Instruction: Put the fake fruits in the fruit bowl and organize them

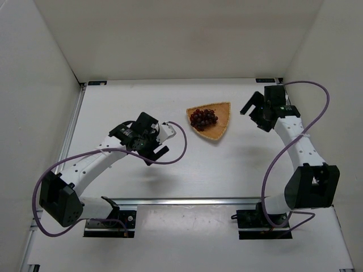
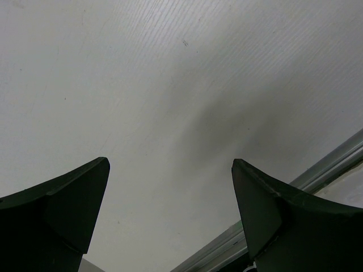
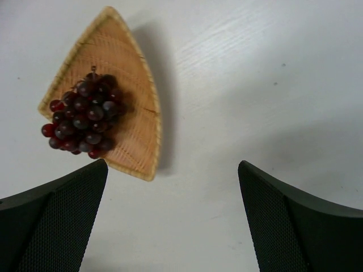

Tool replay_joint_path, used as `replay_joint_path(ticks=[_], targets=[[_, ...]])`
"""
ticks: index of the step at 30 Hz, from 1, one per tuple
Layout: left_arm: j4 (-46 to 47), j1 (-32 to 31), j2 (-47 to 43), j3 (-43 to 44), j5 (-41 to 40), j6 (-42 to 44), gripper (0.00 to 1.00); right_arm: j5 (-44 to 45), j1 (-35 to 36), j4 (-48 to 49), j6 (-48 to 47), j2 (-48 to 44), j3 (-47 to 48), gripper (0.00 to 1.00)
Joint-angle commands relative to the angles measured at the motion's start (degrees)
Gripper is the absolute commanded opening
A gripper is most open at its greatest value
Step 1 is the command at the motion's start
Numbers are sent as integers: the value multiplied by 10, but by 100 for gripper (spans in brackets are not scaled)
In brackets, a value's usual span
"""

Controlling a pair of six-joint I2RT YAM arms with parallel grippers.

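- You have the grape bunch [image 1: 203, 118] lying in the woven basket dish [image 1: 222, 126], near the table's [image 1: 227, 170] far edge.
- Your right gripper [image 1: 253, 104] is spread apart, empty.
- Your left gripper [image 1: 156, 154] is spread apart too.

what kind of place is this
Probably a robot test cell: plain white walls around a white table, two rail-mounted white robot arms, dark red-purple plastic grapes in an orange-tan woven basket.

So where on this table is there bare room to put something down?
Bare tabletop stretches from the basket to the front rail, and behind the basket too. The gap toward the right gripper is narrower. Grapes crowd the basket's far-left corner.
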Motion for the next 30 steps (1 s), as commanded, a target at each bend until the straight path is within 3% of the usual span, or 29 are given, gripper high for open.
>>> replay_joint_path(ticks=[1, 9, 30], targets=[[3, -3, -4, -11, -11, -2, 100, -27, -36, 11, -6, -46, -15, 100], [9, -3, -4, -22, -16, -7, 100, -74, -147, -3, -25, -82, -61, 100], [14, -3, -4, -27, -32, -7, 100, -73, -152, -13, -43, -88, -83, 100]])
